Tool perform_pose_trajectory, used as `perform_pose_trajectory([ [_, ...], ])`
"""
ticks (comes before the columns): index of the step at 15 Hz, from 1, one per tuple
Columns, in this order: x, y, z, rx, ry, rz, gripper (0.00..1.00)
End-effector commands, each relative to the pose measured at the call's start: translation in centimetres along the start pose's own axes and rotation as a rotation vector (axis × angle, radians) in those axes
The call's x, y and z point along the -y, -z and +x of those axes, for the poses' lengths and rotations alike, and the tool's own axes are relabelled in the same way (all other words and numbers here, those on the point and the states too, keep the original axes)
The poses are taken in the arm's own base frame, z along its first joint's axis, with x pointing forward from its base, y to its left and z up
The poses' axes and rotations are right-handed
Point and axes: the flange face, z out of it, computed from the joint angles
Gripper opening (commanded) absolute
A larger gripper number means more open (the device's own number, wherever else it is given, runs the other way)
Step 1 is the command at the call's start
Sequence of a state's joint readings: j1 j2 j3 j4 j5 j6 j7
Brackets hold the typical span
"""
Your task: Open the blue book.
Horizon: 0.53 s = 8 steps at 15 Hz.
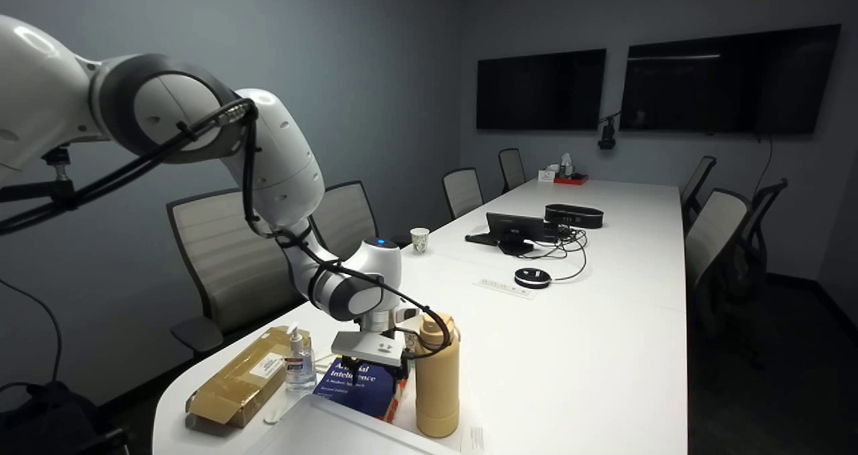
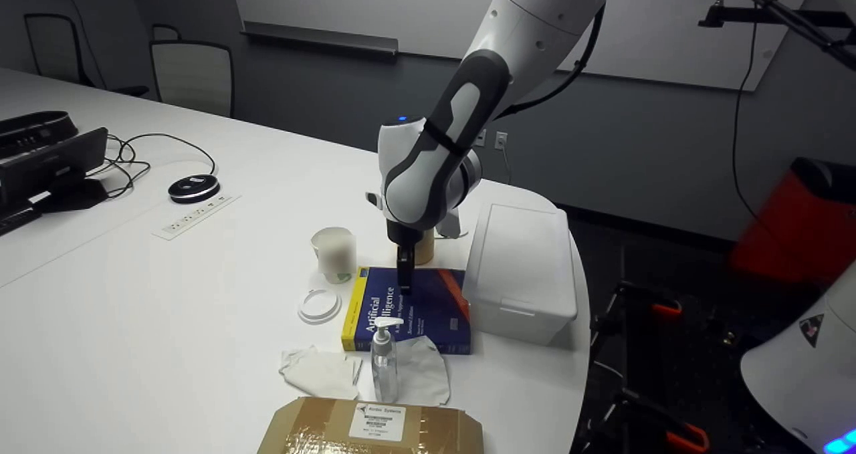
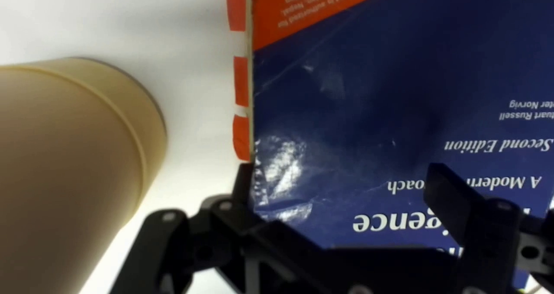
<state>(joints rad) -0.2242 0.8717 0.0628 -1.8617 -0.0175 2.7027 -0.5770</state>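
Note:
The blue book lies flat and closed on the white table; it also shows in an exterior view with its yellow strip and white title. In the wrist view the book appears upside down, its page edge with red marks at left. My gripper is open and empty over the book. One finger stands at the page edge, near a shiny, creased part of the cover. The other finger is over the title lettering. The gripper also shows in both exterior views. Whether the fingertips touch the book is unclear.
A tall tan bottle stands close to the page edge. A white lidded box adjoins the book. A sanitizer bottle, white cloths, a paper cup, a white ring and a cardboard box are nearby.

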Motion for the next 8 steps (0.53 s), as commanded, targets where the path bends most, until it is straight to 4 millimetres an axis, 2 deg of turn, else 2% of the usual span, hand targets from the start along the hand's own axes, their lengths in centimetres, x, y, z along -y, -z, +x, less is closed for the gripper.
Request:
perform_pose_trajectory([
  [1, -0.2, -0.6, 1.3, -0.013, 0.002, -0.028, 1.0],
  [8, -0.9, -1.6, 2.2, -0.024, 0.004, -0.025, 1.0],
])
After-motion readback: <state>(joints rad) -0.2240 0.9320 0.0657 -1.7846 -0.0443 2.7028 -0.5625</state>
